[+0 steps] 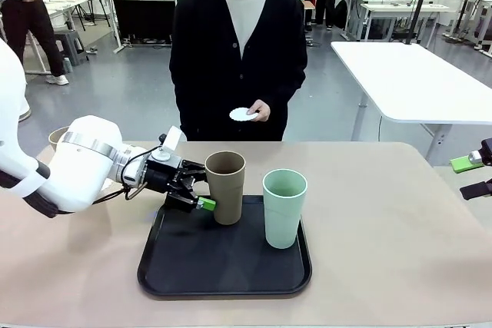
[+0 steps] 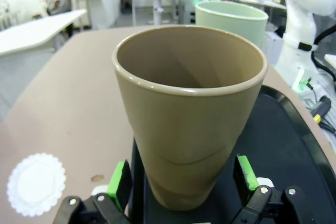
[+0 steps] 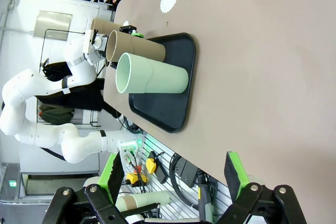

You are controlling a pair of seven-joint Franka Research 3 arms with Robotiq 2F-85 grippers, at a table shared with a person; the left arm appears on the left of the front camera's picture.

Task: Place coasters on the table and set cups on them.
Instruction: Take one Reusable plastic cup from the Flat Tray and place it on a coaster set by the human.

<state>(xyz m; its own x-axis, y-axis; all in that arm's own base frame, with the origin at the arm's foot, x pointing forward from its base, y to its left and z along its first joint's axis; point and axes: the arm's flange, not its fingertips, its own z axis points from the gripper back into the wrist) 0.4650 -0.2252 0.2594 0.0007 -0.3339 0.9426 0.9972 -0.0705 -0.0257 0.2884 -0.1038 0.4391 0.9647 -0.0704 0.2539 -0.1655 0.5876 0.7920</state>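
There, on the beige matte tabletop (image 1: 384, 213), a black tray (image 1: 192, 266) bore the tall tan-brown tumbler (image 1: 226, 186); we saw the left gripper (image 2: 181, 174) straddling it, jaws spread wide, unclamped. The right gripper (image 3: 173, 165) gaped empty. One white lacy doily (image 2: 35, 183) lay near the tray.

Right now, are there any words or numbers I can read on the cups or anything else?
None can be read. The tan cup and mint cup on the black tray and the white coaster are plain; background things are too small or blurred.
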